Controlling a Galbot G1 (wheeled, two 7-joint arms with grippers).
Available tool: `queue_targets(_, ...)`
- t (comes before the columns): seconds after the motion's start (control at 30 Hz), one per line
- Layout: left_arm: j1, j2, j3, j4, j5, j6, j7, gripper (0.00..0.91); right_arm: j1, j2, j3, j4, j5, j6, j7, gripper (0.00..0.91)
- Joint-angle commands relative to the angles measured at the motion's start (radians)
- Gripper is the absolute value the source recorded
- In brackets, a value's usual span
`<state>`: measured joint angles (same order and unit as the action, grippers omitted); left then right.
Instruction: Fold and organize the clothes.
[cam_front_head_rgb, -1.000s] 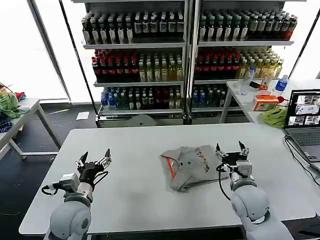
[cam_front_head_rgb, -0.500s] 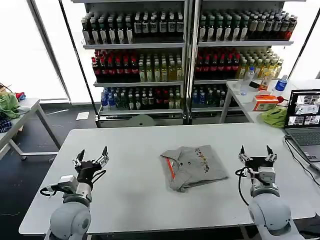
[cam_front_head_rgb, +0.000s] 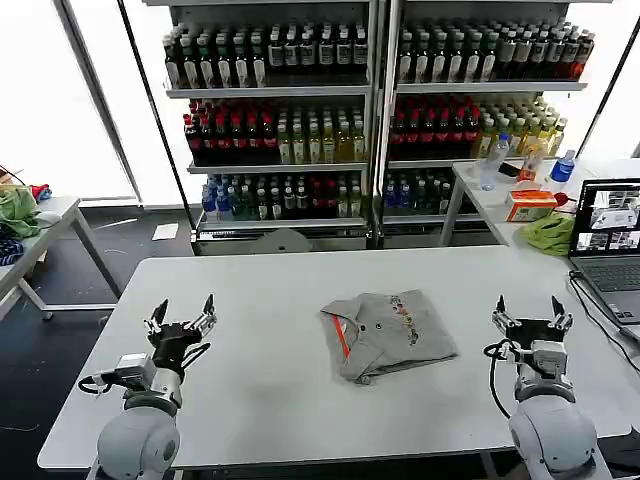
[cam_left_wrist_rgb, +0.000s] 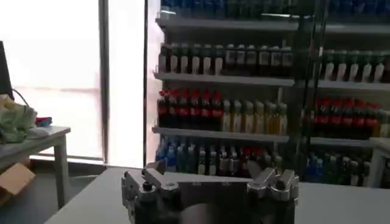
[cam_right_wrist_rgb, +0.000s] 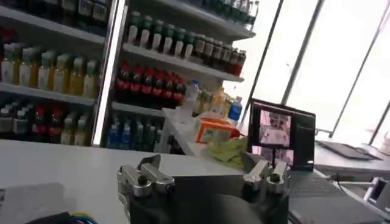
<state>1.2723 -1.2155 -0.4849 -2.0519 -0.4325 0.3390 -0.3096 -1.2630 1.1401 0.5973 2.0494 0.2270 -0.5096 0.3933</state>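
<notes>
1. Shirt (cam_front_head_rgb: 388, 334), grey, lies folded mid-table (cam_front_head_rgb: 270, 400).
2. Left gripper (cam_front_head_rgb: 181, 317) and right gripper (cam_front_head_rgb: 527, 315) hover aside, both released.
3. Folding judged complete; next, stowing it.

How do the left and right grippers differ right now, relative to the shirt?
The left gripper hangs over bare table well clear of the folded grey shirt; the right gripper sits much nearer the shirt's edge, still apart from it. The left stands tilted; the right stands squarer. Both are open, empty and point nearly level.
</notes>
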Motion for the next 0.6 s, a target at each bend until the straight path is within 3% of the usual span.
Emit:
queue_targets(0.03, -0.001, -0.004, 0.003, 0.007, 0.011, 0.0, 0.01, 0.907, -0.015, 0.001, 0.02, 0.006, -0.005, 0.0, 0.003, 0.907)
queue_targets(0.6, 0.015, 0.0, -0.01, -0.016, 0.07, 0.006, 0.064, 0.907, -0.015, 0.014, 0.014, 0.002, -0.008, 0.004, 0.001, 0.907)
